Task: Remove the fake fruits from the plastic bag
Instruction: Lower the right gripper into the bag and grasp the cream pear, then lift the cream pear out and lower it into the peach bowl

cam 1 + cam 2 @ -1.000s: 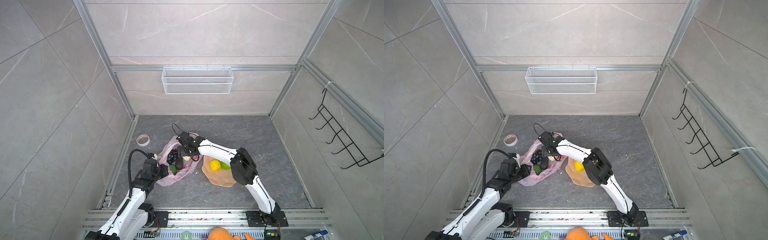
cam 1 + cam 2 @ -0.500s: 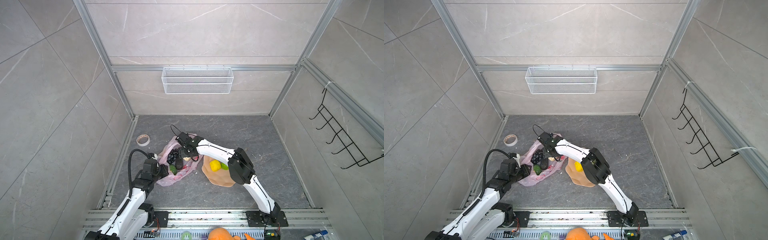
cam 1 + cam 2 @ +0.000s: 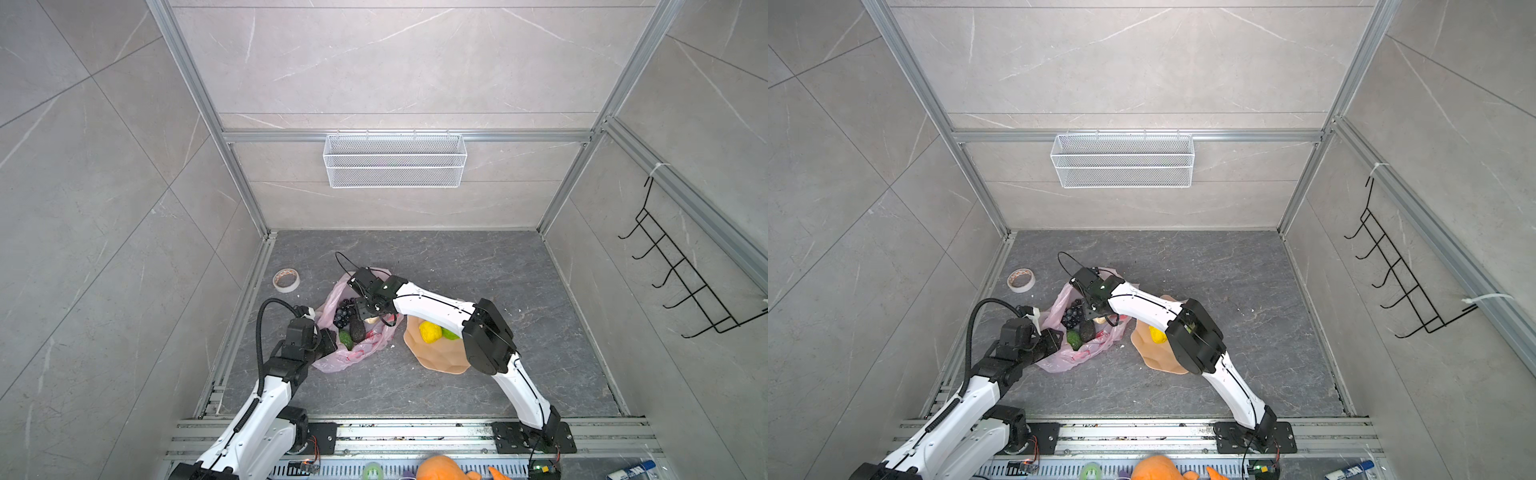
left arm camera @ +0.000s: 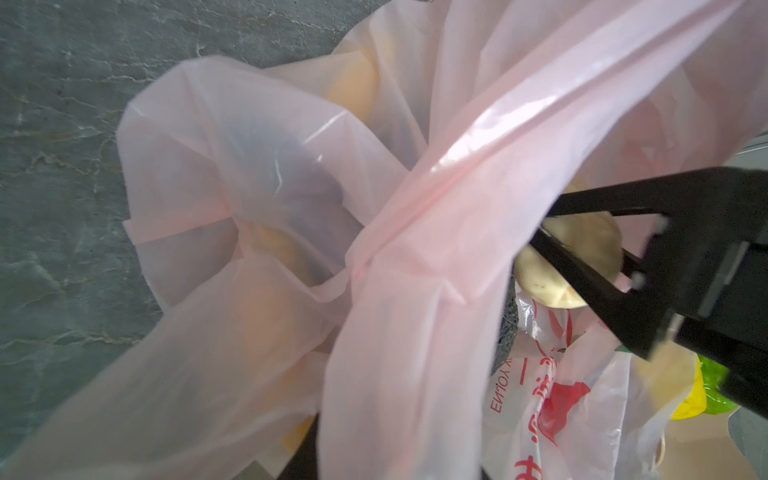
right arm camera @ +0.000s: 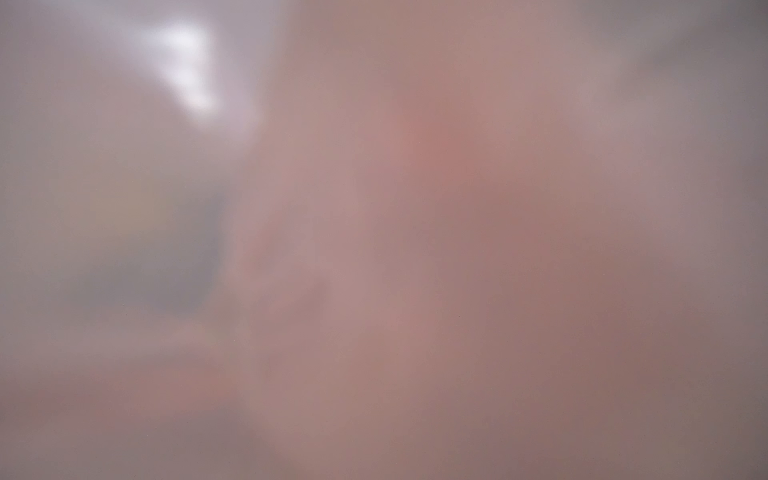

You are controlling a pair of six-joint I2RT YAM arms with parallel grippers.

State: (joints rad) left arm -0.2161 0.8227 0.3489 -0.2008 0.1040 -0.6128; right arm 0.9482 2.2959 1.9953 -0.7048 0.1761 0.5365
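**Closing on a cream piece inside the bag**

The plastic bag (image 3: 353,353) is spread near the left edge of the tabletop (image 3: 436,266). A grape bunch (image 3: 344,313), an avocado (image 3: 357,328) and a bumpy green fruit (image 3: 345,338) are still held inside it. Over the last second the jaws of the right gripper (image 3: 365,309) have been narrowed around a cream piece (image 4: 590,237) in the bag's mouth. Whether it is gripped yet cannot be told, but a lift-out is judged imminent. The bag's rim appears pinched in the narrow jaws of the left gripper (image 3: 330,340). The right wrist view is filled with pink film, so snagging on withdrawal is a risk. A lemon (image 3: 430,331) is already set on the plate (image 3: 436,357) just right of the bag. Open room is left toward the far and right edges.
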